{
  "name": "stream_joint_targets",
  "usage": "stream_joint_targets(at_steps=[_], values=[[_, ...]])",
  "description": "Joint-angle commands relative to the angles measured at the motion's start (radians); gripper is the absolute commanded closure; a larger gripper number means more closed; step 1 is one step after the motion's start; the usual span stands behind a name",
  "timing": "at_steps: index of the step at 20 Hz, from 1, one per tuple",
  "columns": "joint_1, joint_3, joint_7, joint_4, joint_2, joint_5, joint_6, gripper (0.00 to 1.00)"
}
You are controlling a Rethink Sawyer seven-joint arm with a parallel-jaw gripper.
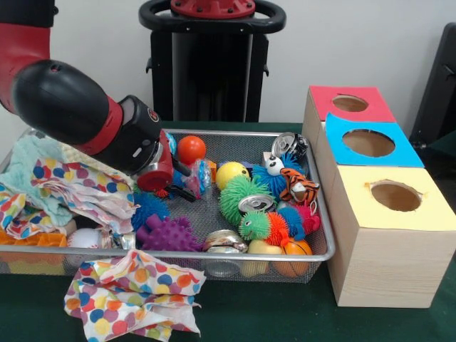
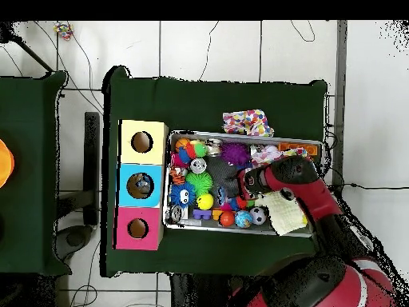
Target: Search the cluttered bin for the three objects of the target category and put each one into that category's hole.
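The silver wire-mesh bin (image 1: 329,239) holds many toys: an orange ball (image 1: 191,149), a yellow ball (image 1: 231,173), a green spiky ball (image 1: 237,196), a purple spiky toy (image 1: 167,234), a tiger toy (image 1: 299,187) and several metal cans (image 1: 256,203). My gripper (image 1: 182,187) is down inside the bin left of centre, just below the orange ball; it also shows in the overhead view (image 2: 232,189). The blue-topped box's hole (image 1: 368,143) is right of the bin, also seen from overhead (image 2: 141,185).
A red-topped box (image 1: 349,104) and a yellow-topped box (image 1: 396,196) flank the blue one. Dotted cloths (image 1: 78,187) fill the bin's left end. Another dotted cloth (image 1: 135,292) lies on the green table in front of the bin.
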Motion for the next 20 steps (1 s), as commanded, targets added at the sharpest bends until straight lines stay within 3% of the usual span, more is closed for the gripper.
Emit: stream_joint_targets(at_steps=[1, 12, 20], values=[[0.010, -0.021, 0.012, -0.089, -0.003, -0.076, -0.068, 0.00], [0.048, -0.046, 0.035, -0.085, -0.084, -0.123, -0.025, 0.00], [0.058, -0.050, 0.044, -0.067, -0.082, -0.117, -0.062, 0.00]])
